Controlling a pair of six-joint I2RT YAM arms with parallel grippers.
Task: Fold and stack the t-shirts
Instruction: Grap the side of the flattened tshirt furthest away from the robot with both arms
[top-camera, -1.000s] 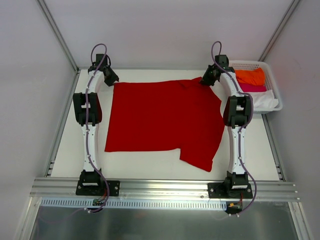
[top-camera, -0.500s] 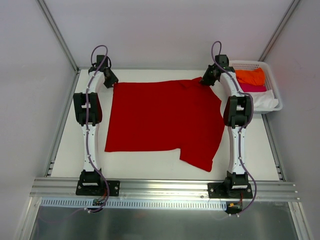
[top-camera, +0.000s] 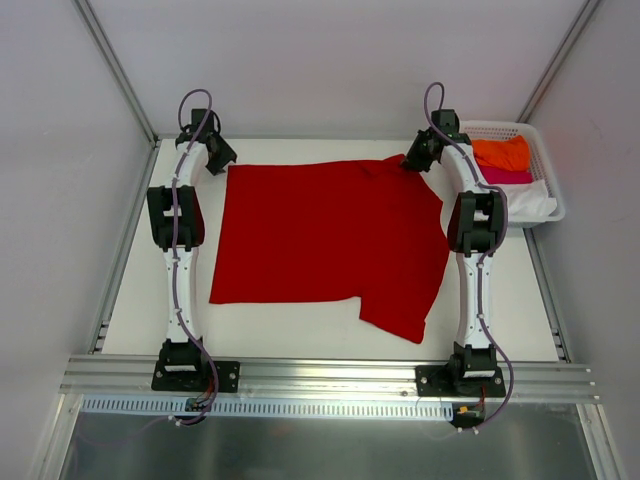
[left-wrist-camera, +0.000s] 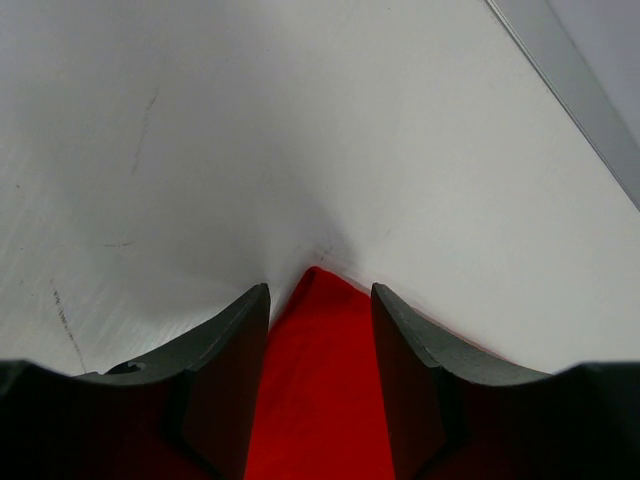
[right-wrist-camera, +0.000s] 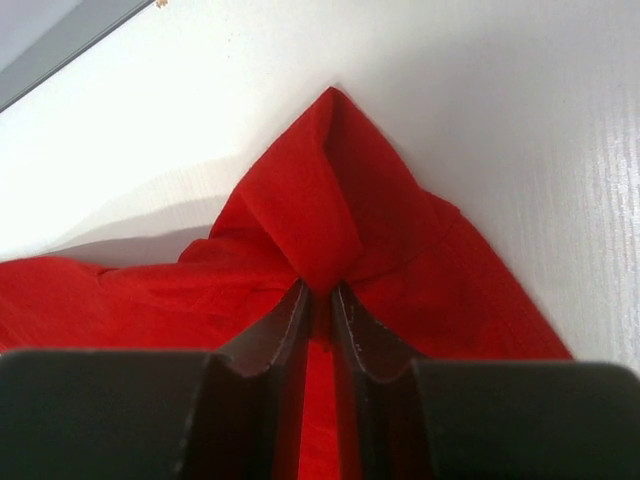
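**A:** From above, where does the red t-shirt (top-camera: 325, 240) lie?

**B:** It lies spread on the table (top-camera: 300, 325), left of the basket (top-camera: 500, 126). It is deep red, plain and mostly flat, and one short sleeve juts toward the near edge. In the basket are an orange t-shirt (top-camera: 500, 152) at the far end, a magenta t-shirt (top-camera: 505, 176) next to it and a white t-shirt (top-camera: 530, 200) at the near end.

**A:** And the arms?

**B:** The right jaws are just beside the basket's left wall, at the shirt's far corner on that side. The left jaws are well apart from the basket, at the other far corner.

**A:** What does the left wrist view show?

**B:** The left jaws stand apart. A pointed corner of the red t-shirt (left-wrist-camera: 320, 380) lies flat between them on the table (left-wrist-camera: 300, 120). The cloth is smooth there and nothing is pinched.

**A:** And the right wrist view?

**B:** The right jaws are almost together, clamped on the red t-shirt (right-wrist-camera: 320, 210). The cloth is gathered into a puckered peak in front of the tips. Folds fan out to both sides over the white table (right-wrist-camera: 480, 90).
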